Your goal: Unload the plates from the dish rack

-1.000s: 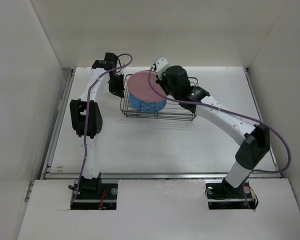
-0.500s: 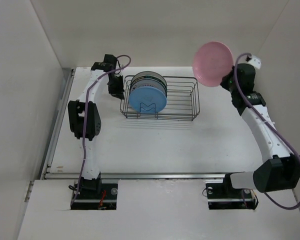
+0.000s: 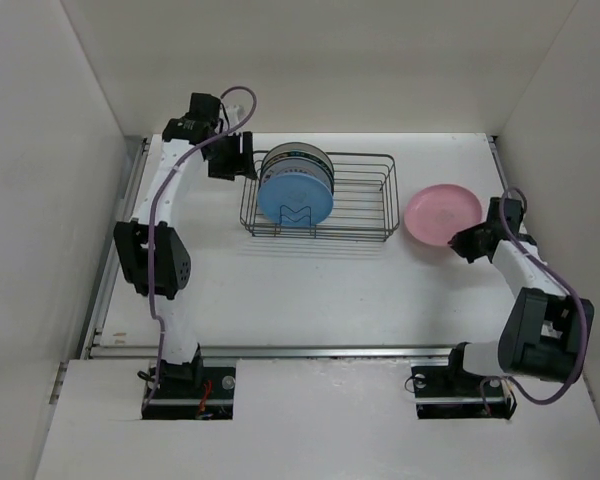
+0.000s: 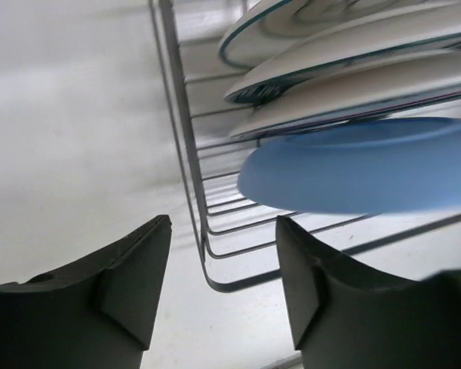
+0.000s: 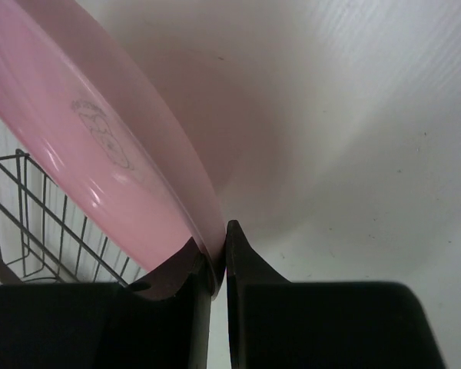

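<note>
**Between the right tool's fingers: the pink plate, about to be set down**

Between that tool's fingers the pink plate is pinched by its rim, the jaws closed tight on the edge. The plate slopes away ahead of the tool, low over the surface. The dish rack stands just past the plate's far edge. Whether that edge touches the surface I cannot tell.

Ahead of the left tool, whose fingers stand apart and empty, is a corner of the rack. The blue plate stands on edge just beyond its right finger, with three more plates stacked behind it in the slots.

The step in hand looks like placing the first plate. The next move likely calls for the right tool to sink until the plate lies flat, then let go and back off without dragging the rim. The left tool would then need to reach in and close on the blue plate's rim.
</note>
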Tool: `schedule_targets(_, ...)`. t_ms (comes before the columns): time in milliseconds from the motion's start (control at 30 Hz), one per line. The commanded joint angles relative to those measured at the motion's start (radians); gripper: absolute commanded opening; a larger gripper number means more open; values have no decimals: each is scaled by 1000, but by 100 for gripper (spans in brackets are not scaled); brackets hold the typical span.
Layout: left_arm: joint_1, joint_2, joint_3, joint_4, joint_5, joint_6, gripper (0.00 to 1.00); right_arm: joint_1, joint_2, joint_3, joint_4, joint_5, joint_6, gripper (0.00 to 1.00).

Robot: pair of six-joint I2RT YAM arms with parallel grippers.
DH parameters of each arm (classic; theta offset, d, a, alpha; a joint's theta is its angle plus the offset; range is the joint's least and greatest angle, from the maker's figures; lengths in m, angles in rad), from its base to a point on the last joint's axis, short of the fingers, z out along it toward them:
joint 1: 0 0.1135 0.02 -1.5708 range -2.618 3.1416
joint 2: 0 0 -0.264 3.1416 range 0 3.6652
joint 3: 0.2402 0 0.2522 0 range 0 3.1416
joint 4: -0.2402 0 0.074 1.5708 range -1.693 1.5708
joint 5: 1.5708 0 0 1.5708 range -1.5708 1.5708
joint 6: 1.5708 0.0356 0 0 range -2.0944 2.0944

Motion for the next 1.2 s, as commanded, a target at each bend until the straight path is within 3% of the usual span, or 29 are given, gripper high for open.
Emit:
schedule_targets(0,-10,-135,2,85,81,85,58,-48,43,-47,115,-137,126,0)
schedule_targets(67,-19,-135,28,76,156,166,66,-66,95,-67,129,-179,126,0)
schedule_targets(133,-44,-112,63,50,158,222,67,-67,152,-67,129,-180,126,8)
schedule_targets(167,-53,-97,83,12,149,243,67,-67,161,-67,129,-180,115,13)
schedule_targets(200,-53,-59,135,-13,149,286,67,-67,161,-67,129,-166,115,28)
schedule_targets(300,-75,15,241,-145,185,348,64,-67,146,-76,129,-131,75,51)
schedule_targets(400,-107,71,311,-204,158,420,60,-67,123,-76,100,-85,49,62)
schedule_targets(533,-151,64,232,-147,78,492,60,-67,91,-41,56,-65,20,73)
schedule_targets(667,-229,38,157,-125,-49,575,60,-67,29,-8,5,-7,-30,76)
schedule_targets(733,-271,47,157,-110,-127,561,56,-54,6,8,-24,27,-64,76)
schedule_targets(833,-280,78,169,-72,-192,506,42,-33,-40,33,-50,95,-105,76)
schedule_targets(867,-280,92,169,-72,-192,480,35,-21,-51,49,-64,124,-118,76)
schedule_targets(900,-280,92,185,-72,-202,469,18,-5,-72,59,-64,138,-129,76)
schedule_targets(967,-280,92,185,-72,-212,458,7,10,-92,74,-88,162,-161,76)
schedule_targets(1033,-280,92,185,-72,-225,437,0,36,-107,100,-89,184,-179,76)
schedule_targets(1167,-280,92,185,-61,-264,406,0,85,-117,123,-89,208,-222,76)
